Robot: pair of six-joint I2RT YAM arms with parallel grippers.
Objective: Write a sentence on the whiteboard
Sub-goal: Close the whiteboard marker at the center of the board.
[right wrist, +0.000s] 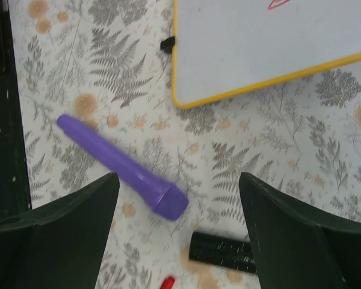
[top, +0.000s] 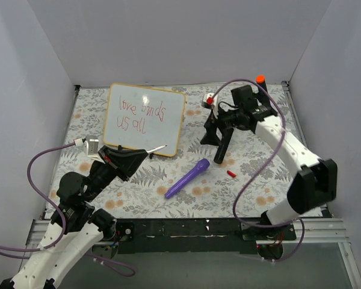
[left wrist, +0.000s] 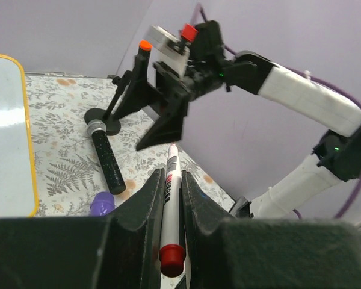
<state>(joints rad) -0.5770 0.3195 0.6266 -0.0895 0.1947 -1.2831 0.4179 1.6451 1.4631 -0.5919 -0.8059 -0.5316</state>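
Nearest to us, the left fingers [top: 138, 158] are clamped on the marker [top: 157, 149]. Its tip reaches over the near edge of the whiteboard [top: 138, 140], well above the surface. Just beyond, a purple tube [top: 188, 178] and a small red cap [top: 231, 173] lie loose on the desk [top: 253, 198]. The whiteboard sits flat at the far left of the desk, and the sentence [top: 151, 111] runs across it in two red lines, roughly "love birds us all". Farther right, the right fingers [top: 216, 129] are spread wide with nothing between them, hovering over a black stick [top: 222, 150]. We judge the writing to be past its last stroke. The next move calls for picking up the red cap with the right fingers.
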